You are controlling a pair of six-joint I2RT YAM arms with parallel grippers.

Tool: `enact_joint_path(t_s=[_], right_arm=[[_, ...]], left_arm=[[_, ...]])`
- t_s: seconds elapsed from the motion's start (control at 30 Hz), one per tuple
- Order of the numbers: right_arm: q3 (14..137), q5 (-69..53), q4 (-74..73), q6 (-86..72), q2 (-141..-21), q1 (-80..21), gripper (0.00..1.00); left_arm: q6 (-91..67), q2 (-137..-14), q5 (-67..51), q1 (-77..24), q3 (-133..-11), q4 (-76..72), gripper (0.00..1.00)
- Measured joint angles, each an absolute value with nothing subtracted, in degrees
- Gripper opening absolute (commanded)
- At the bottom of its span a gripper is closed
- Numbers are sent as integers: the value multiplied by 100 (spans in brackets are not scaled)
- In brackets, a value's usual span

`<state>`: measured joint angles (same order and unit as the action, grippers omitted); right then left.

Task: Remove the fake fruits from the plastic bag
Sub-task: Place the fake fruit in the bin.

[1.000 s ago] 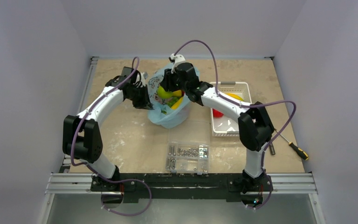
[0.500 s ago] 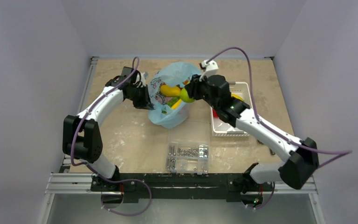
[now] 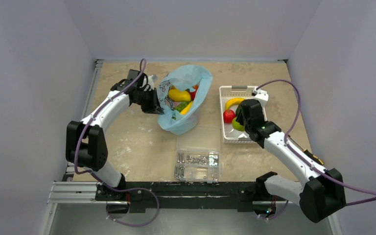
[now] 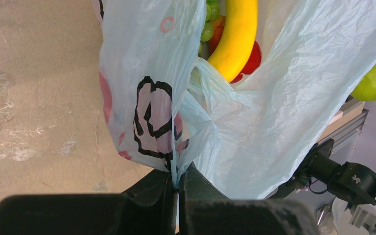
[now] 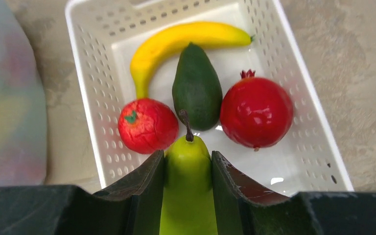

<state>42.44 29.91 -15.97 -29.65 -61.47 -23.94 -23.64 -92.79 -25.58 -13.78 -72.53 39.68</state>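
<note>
Drop-off: right jaws pinching the green plastic pear (image 5: 186, 186) over the 3 o'clock white slotted basket (image 5: 85, 98) just need spreading; left jaws clamp the blue plastic bag (image 4: 274, 107).

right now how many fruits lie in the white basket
4: banana by the far wall, avocado in the middle, pomegranate to its right, wrinkled red fruit to its left. The right gripper holds a pear and hides the basket's near end.

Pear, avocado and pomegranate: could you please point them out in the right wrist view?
pear (image 5: 187, 186), right wrist view, lower body.
avocado (image 5: 197, 90), right wrist view, widest part.
pomegranate (image 5: 256, 111), right wrist view, middle of its body.
</note>
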Motion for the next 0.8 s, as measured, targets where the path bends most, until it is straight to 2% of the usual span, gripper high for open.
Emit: enact_joint_path(t_s=[0.27,0.4,0.47,0.57,0.67,0.8], right_arm=[[4082,2550,-1518,-3135,-6954,-2399,1],[4082,2292,-1428,-3190,-7382,-2399,18],[4082,2228,-1378,-3208,-7426,-2399,36],[4082,2126,-1337,-3218,-7417,-2399,57],[4084,2141,-1347,-3177,-7395,-2401,66],[4143,2167,-1481,-2893,-7175,-2401,70]], left_arm=[[-2364,-9279,-2585,-1378,-7251,3951,0],[-2364,-9279,-2598,-1378,-7251,3948,0],[-2364,-9279,-2598,-1378,-7251,3948,0],[-2368,-9279,-2598,-1378,-7251,3951,0],[-2403,-9279,-2598,-1378,-7251,3948,0],[-2447,-9279,-2609,-1378,-7251,3948,0]])
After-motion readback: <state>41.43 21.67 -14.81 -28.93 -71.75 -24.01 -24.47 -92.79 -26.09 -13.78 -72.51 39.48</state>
